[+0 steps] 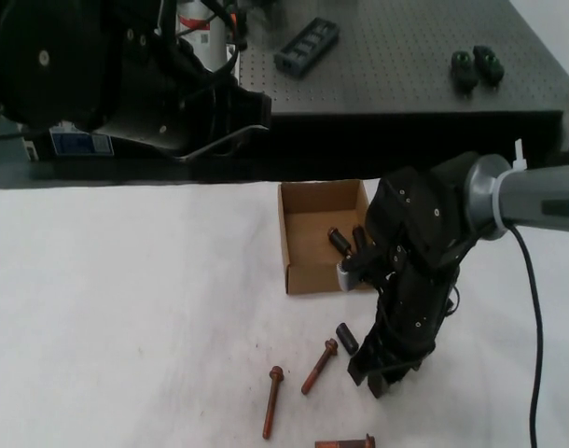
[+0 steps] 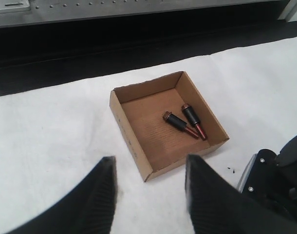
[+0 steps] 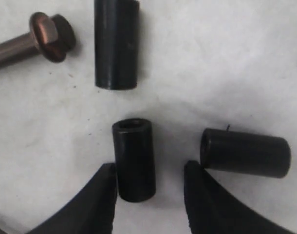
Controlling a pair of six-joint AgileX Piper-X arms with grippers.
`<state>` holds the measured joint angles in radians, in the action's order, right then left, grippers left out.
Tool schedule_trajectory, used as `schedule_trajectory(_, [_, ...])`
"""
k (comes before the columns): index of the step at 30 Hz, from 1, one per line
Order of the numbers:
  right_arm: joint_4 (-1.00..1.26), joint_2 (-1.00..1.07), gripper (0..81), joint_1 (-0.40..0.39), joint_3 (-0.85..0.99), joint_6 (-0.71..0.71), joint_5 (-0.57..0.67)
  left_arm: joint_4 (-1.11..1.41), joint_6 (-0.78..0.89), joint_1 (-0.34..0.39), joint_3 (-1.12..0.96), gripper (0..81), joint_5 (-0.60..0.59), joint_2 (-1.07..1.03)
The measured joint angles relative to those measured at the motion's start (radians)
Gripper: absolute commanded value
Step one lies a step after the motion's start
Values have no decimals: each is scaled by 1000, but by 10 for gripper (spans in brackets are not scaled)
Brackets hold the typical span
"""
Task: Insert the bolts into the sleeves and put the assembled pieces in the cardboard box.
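Left pincer (image 2: 148, 197) hangs open and empty at the bottom of its wrist view, just short of the shallow brown cardboard box (image 2: 124, 130), likely waiting for a part. Two sleeved copper bolts (image 2: 179, 124) lie inside the box, centre frame. Right pincer (image 3: 148, 195), jaws spread, straddles a short black cylindrical sleeve (image 3: 134, 161) at lower centre, seemingly lined up to pinch it. Loose copper hex-head bolts (image 1: 319, 366) lie lower centre in the high view.

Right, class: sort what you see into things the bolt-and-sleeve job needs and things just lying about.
Job:
cardboard box
two assembled pieces inside it
three loose bolts
three loose sleeves

Lying about:
black slotted tray on the far bench
two dark knobs there too
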<state>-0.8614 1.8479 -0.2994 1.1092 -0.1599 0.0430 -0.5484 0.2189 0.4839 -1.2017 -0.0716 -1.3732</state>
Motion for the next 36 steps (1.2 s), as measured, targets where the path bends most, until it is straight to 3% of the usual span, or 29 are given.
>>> schedule_trajectory(11, [48, 0, 323, -3, 0, 0, 3, 0, -5, 0, 0, 335, 0, 0])
schedule_trajectory(17, [56, 0, 128, -6, 0, -7, 3, -4, -31, 0, 0, 335, -11, 0])
schedule_trajectory(20, [48, 0, 78, -6, 0, -9, 3, -26, -75, 0, 0, 335, -21, 0])
schedule_trajectory(22, [43, 0, 99, -6, 0, -9, 3, -45, -104, 0, 0, 335, -24, 0])
schedule_trajectory(28, [16, 0, 274, -6, 0, -25, 3, -61, -125, 0, 0, 335, -71, 0])
schedule_trajectory(30, [14, 0, 223, -6, 0, -24, 3, -61, -127, 0, 0, 335, -81, -2])
schedule_trajectory(33, [14, 0, 41, -8, 0, -26, -9, -71, -132, 0, 0, 335, -91, -3])
schedule_trajectory(36, [14, 0, 25, -8, 0, -45, -10, -82, -137, 0, 0, 335, -93, -3])
